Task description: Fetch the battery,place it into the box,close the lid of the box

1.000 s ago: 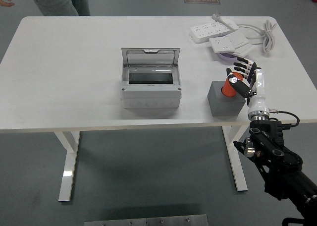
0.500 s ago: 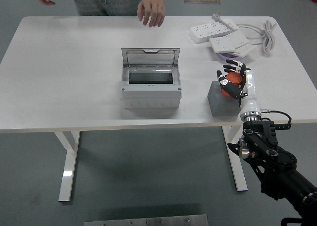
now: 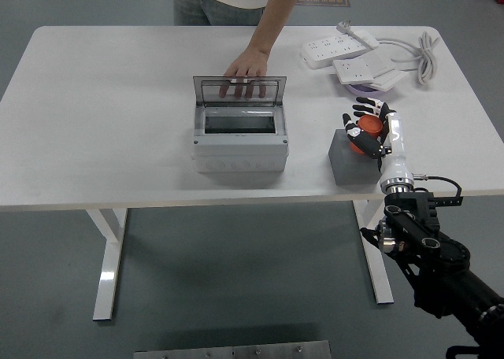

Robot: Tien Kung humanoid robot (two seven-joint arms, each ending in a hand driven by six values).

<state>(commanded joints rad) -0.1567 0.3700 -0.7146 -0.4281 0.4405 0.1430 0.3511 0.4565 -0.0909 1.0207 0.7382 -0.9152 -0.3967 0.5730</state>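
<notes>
The orange battery (image 3: pixel 368 130) sits upright above a grey block (image 3: pixel 351 160) at the table's right front. My right hand (image 3: pixel 367 125) is curled around the battery, black fingers wrapped around its sides. The grey box (image 3: pixel 240 145) stands mid-table with its clear lid (image 3: pixel 239 90) raised toward the far side. A person's hand (image 3: pixel 245 69) rests behind the lid, fingers showing through it. My left arm does not show.
White power strips (image 3: pixel 346 52) with a coiled cable (image 3: pixel 425 52) lie at the far right, over a purple disc (image 3: pixel 364 90). The person stands at the far edge, arm reaching over the table.
The person has moved right along the far side and brought a hand down onto the box lid. My right hand has shifted slightly left with the battery.
</notes>
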